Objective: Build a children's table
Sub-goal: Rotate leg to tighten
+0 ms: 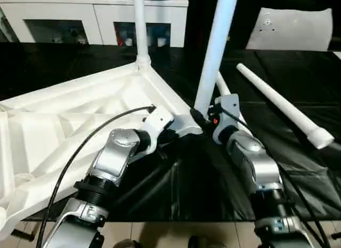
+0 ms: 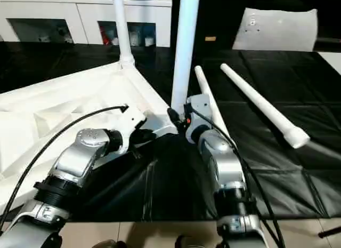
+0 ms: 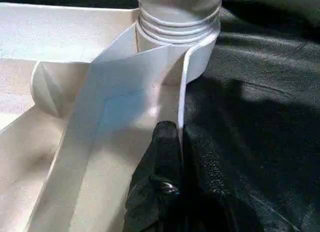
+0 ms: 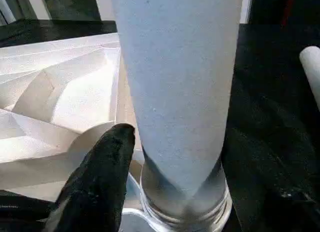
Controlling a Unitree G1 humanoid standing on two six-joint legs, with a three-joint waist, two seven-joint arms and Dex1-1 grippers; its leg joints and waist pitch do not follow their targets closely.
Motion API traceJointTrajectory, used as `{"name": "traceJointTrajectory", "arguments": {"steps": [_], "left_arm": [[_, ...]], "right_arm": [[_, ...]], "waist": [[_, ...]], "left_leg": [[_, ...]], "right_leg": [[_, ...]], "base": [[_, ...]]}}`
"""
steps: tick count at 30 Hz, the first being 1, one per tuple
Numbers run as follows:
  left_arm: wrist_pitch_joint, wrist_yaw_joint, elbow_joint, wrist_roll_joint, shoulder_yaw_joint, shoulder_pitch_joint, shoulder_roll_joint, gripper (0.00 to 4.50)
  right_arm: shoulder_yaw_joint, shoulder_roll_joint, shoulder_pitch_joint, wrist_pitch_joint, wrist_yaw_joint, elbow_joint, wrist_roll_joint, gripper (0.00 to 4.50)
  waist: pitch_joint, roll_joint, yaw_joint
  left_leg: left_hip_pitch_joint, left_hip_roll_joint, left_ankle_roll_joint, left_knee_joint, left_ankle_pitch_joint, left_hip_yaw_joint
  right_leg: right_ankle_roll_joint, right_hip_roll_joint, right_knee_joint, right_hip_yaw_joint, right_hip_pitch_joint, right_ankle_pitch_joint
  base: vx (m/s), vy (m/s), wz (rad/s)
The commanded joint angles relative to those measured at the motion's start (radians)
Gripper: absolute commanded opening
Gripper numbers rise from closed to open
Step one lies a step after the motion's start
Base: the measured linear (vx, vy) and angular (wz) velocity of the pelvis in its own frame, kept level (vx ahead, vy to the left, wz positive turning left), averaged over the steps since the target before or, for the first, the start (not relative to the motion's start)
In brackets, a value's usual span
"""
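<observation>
A black-covered work surface (image 1: 176,189) is carrying the white tabletop (image 1: 64,125), which is lying ribbed side up in front of a white cabinet (image 1: 96,16).

Two legs are standing in the tabletop's corner sockets: a far leg (image 1: 139,24) and a near leg (image 1: 216,45); two loose legs (image 1: 279,106) are lying just beyond the near corner. The left gripper (image 3: 175,157) is pinching the tabletop's rim beside that corner, fingers clenched on it. The right gripper (image 4: 170,182) is sitting around the near leg's base; I cannot tell whether it is grasping.
</observation>
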Motion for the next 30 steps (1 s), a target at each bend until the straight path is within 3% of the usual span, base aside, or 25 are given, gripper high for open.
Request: {"name": "traceJointTrajectory", "arguments": {"steps": [1,5,9,13,16,19,23,29,30], "left_arm": [[-0.021,0.041,-0.005,0.0,-0.014,-0.022,-0.018,0.0],[-0.047,-0.035,-0.009,-0.011,-0.016,-0.003,0.051,0.0],[-0.112,-0.125,0.004,-0.036,-0.013,0.007,0.115,0.0],[-0.166,-0.193,0.02,-0.05,-0.023,0.013,0.159,0.0],[-0.234,-0.296,0.037,-0.073,-0.041,0.022,0.211,0.0],[-0.345,-0.405,0.087,-0.071,-0.077,0.013,0.272,0.0],[-0.403,-0.508,0.119,-0.085,-0.096,0.0,0.311,0.0],[-0.474,-0.657,0.159,-0.096,-0.135,-0.029,0.356,0.0],[-0.49,-0.678,0.168,-0.092,-0.145,-0.036,0.363,0.0]], "right_arm": [[0.141,0.081,0.038,0.031,0.126,-0.007,0.053,3.09],[0.101,0.023,0.051,0.006,0.158,-0.029,0.077,3.54],[0.075,-0.054,0.053,-0.014,0.264,-0.056,0.113,3.87],[0.053,-0.105,0.044,-0.022,0.325,-0.064,0.134,4.09],[0.049,-0.179,0.036,-0.021,0.434,-0.081,0.159,4.42],[0.093,-0.281,0.03,-0.04,0.578,-0.073,0.155,4.49],[0.128,-0.343,0.012,-0.06,0.67,-0.051,0.138,4.49],[0.163,-0.386,-0.028,-0.067,0.782,-0.012,0.145,4.49],[0.17,-0.39,-0.037,-0.065,0.802,-0.001,0.152,4.32]], "waist": [[-0.054,-0.007,0.004],[-0.056,-0.008,0.006],[-0.058,-0.01,0.007],[-0.068,-0.011,0.005],[-0.066,-0.015,0.009],[-0.063,-0.014,0.012],[-0.06,-0.014,0.021],[-0.06,-0.017,0.036],[-0.06,-0.017,0.038]], "left_leg": [[0.0,0.053,0.055,-0.079,-0.238,-0.018],[-0.002,0.051,0.076,-0.075,-0.198,-0.014],[-0.008,0.051,0.094,-0.071,-0.157,-0.014],[-0.014,0.052,0.121,-0.059,-0.047,-0.009],[-0.015,0.048,0.146,-0.054,-0.034,-0.006],[-0.008,0.054,0.143,-0.056,-0.063,-0.006],[-0.002,0.057,0.121,-0.058,-0.095,-0.006],[0.0,0.062,0.109,-0.056,-0.076,-0.002],[0.001,0.063,0.109,-0.056,-0.073,-0.002]], "right_leg": [[-0.166,-0.071,-0.078,0.047,0.033,-0.335],[-0.192,-0.073,-0.073,0.047,0.037,-0.281],[-0.193,-0.072,-0.069,0.044,0.045,-0.26],[-0.238,-0.068,-0.046,0.044,0.051,-0.082],[-0.254,-0.064,-0.041,0.041,0.051,-0.044],[-0.251,-0.064,-0.045,0.04,0.047,-0.094],[-0.251,-0.066,-0.046,0.041,0.043,-0.139],[-0.274,-0.067,-0.033,0.042,0.044,-0.082],[-0.276,-0.068,-0.033,0.042,0.043,-0.077]], "base": [[0.0,0.0,0.0],[0.0,0.0,0.0],[0.0,0.0,0.0],[0.0,0.0,0.0],[0.0,0.0,0.0],[0.0,0.0,0.0],[0.0,0.0,0.0],[0.0,0.0,0.0],[0.0,0.0,0.0]]}}
